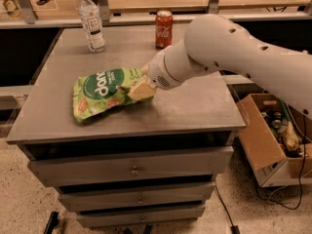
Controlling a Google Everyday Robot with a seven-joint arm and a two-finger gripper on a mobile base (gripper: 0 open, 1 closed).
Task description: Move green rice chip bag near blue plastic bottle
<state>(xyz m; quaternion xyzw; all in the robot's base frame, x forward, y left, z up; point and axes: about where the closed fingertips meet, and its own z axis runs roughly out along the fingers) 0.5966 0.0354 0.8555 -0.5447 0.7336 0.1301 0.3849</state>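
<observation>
The green rice chip bag [103,92] lies on the grey table top [195,106], left of the middle, its right end slightly raised. My gripper [140,88] is at the bag's right end, and its cream fingers are shut on the bag's edge. The white arm reaches in from the right. The blue plastic bottle [91,21], clear with a white cap and white label, stands upright at the table's back left, well apart from the bag.
A red cola can [164,29] stands at the back middle of the table. The table is a drawer cabinet with handles on its front [134,170]. An open cardboard box [273,140] with clutter sits on the floor at the right. Shelving runs behind the table.
</observation>
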